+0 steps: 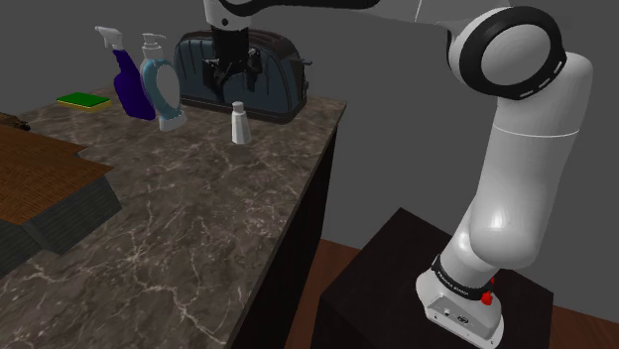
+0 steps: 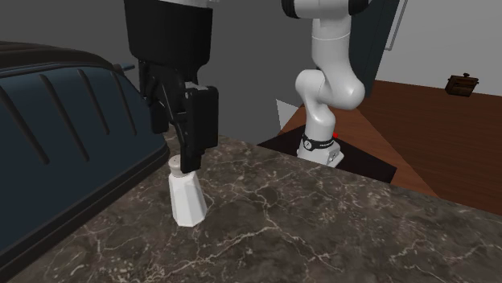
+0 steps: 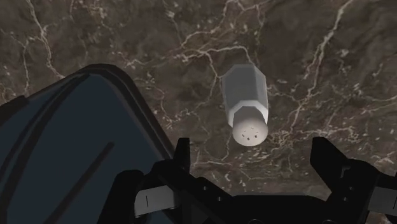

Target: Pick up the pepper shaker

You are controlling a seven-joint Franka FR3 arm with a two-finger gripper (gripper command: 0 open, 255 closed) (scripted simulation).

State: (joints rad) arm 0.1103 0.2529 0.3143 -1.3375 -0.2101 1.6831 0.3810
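The pepper shaker [image 1: 238, 122] is a small white faceted bottle with a rounded, holed cap. It stands upright on the dark marble counter [image 1: 179, 218], just in front of a dark blue toaster [image 1: 268, 84]. My black gripper [image 1: 233, 79] hangs open a little above it, with the fingers apart and nothing between them. In the second exterior view the gripper [image 2: 178, 146] is just above the shaker [image 2: 187, 197], its lowest fingertip level with the cap. In the wrist view the shaker [image 3: 247, 105] lies ahead of the open gripper [image 3: 254, 159], with the toaster [image 3: 70, 153] close beside one finger.
A purple spray bottle [image 1: 127, 81], a teal and white soap bottle [image 1: 161, 89] and a green sponge [image 1: 84, 99] stand at the counter's far end. A brown wooden surface [image 1: 60, 213] lies at the shoulder view's left. The stand [image 1: 436, 297] is beside the counter.
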